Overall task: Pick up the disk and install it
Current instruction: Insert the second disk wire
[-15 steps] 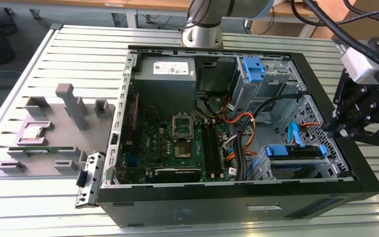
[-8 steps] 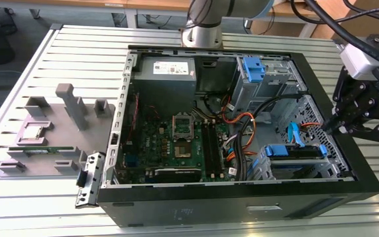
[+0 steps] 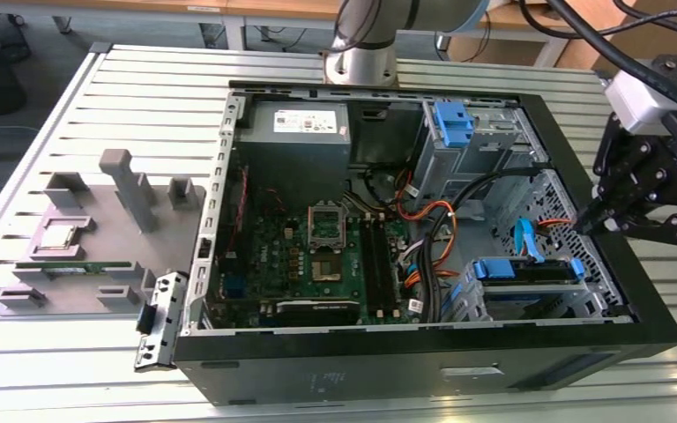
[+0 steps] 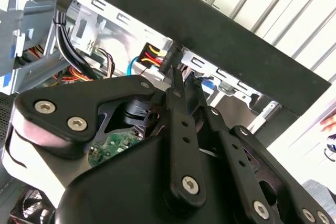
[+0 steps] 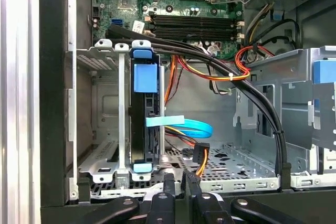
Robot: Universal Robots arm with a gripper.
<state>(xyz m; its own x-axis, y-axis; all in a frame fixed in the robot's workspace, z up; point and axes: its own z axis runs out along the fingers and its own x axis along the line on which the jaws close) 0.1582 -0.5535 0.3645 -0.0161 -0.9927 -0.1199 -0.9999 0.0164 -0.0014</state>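
The disk (image 3: 527, 271) sits in the drive cage at the near corner of the open computer case, on the exterior view's right, with blue carrier rails around it. In the first wrist view the disk (image 5: 145, 129) stands on edge in the metal cage, with a blue tab on its end and a blue flat cable (image 5: 184, 125) beside it. My gripper (image 3: 585, 225) hovers above the case's edge on the exterior view's right, just outside the cage. Its black fingertips (image 5: 169, 183) stand close together with nothing between them, a short way from the disk. The second wrist view shows the gripper (image 4: 172, 69) slightly open.
The case (image 3: 433, 370) holds a motherboard (image 3: 315, 256), a power supply (image 3: 297, 123), cable bundles (image 3: 444, 229) and an upper drive bay with a blue tab (image 3: 450, 119). A grey fixture (image 3: 92, 238) with small parts lies on the slatted table at the exterior view's left.
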